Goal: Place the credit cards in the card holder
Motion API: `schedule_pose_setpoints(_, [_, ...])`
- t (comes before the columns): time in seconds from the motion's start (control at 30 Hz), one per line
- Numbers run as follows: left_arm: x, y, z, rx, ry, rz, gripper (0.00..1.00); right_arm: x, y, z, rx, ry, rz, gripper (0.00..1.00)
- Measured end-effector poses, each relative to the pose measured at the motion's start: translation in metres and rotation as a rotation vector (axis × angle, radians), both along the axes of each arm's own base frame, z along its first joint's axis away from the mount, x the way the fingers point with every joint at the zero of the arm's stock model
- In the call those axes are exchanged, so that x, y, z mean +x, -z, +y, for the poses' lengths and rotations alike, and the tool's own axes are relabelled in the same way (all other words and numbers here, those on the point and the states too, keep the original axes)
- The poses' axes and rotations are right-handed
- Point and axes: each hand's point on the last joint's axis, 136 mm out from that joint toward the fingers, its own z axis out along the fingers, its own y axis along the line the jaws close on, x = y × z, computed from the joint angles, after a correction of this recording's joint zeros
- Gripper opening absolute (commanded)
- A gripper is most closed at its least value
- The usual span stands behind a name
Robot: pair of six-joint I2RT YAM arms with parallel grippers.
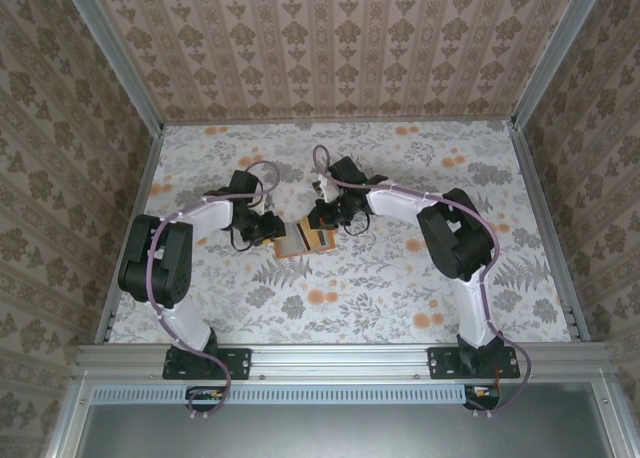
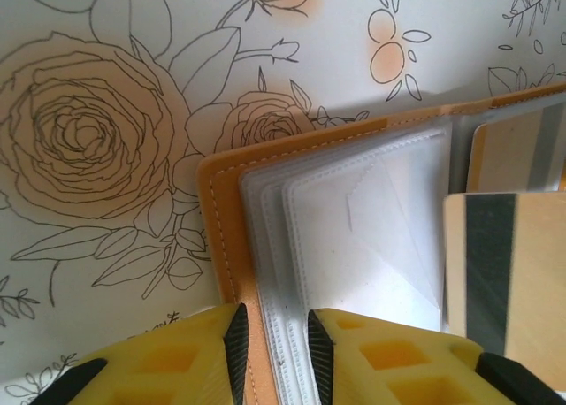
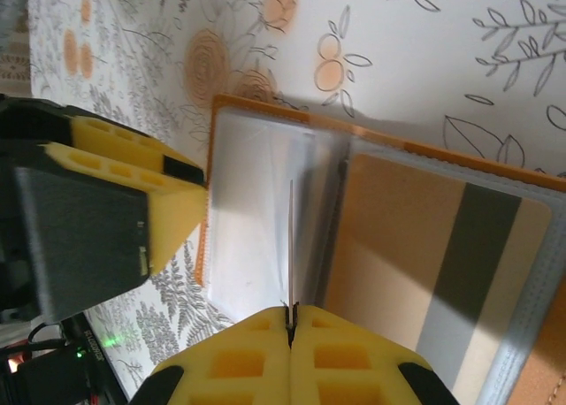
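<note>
The orange card holder (image 1: 303,239) lies open on the table's middle, its clear sleeves (image 2: 354,219) facing up. My left gripper (image 2: 274,352) stands open, its tips down on the holder's left edge, astride the orange rim and the sleeve edges. My right gripper (image 3: 291,312) is shut on a credit card (image 3: 291,246), seen edge-on, standing upright over the sleeves near the fold. In the left wrist view that card (image 2: 504,281) is tan with a dark stripe. Another striped tan card (image 3: 424,255) lies flat inside a sleeve on the holder's right half.
The table (image 1: 400,288) wears a floral cover and is boxed in by patterned walls on aluminium posts. A metal rail (image 1: 340,358) runs along the near edge by the arm bases. One yellow finger (image 3: 133,175) of the left gripper sits close beside the holder's left rim.
</note>
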Motion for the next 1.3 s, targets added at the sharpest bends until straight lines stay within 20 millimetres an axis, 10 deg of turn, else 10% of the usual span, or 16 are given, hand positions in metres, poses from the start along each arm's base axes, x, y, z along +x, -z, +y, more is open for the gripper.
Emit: schedule_pose_setpoints(1.3, [0.007,0.005,-0.007,-0.042,-0.004,-0.019,0.2,0.018,0.005,0.013,0.018,0.1,0.055,0.03])
